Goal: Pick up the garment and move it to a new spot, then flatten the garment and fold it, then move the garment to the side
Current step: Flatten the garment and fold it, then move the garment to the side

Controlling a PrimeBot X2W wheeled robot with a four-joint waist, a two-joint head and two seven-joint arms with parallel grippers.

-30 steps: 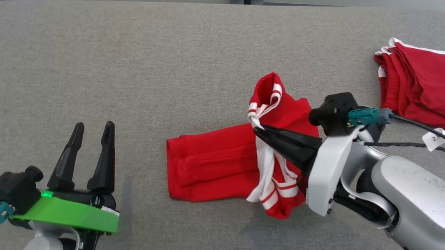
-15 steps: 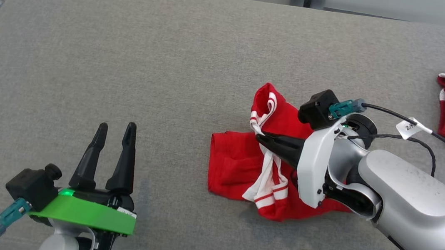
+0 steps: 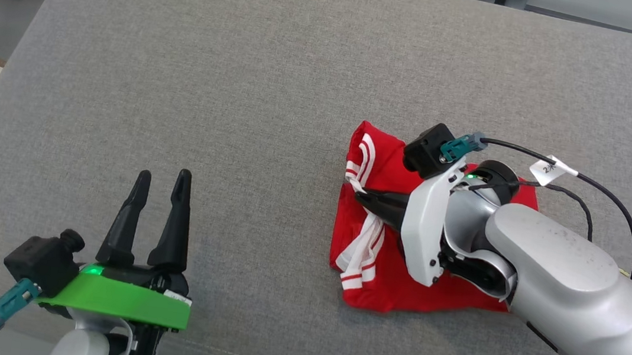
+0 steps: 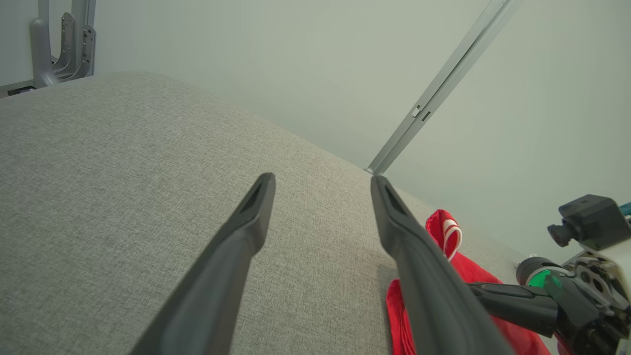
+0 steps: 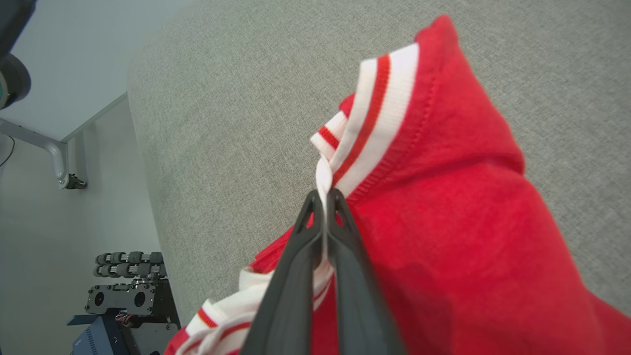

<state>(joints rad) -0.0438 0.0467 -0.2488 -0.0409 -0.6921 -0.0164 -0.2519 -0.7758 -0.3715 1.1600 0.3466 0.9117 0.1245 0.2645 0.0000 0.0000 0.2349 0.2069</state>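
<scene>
At the left, the left gripper (image 3: 164, 174) is positioned over the near edge of the grey cushion (image 3: 231, 84), fingers spread apart and holding nothing. Right of centre, the red garment (image 3: 392, 290) lies bunched on the cushion. The right gripper (image 3: 360, 193) reaches in from the right, its fingers pinched tight on the garment's white-striped trim (image 5: 374, 113).

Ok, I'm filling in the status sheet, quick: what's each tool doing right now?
Left tool: open, holding nothing.
Right tool: shut on the red garment, at its white striped trim.
</scene>
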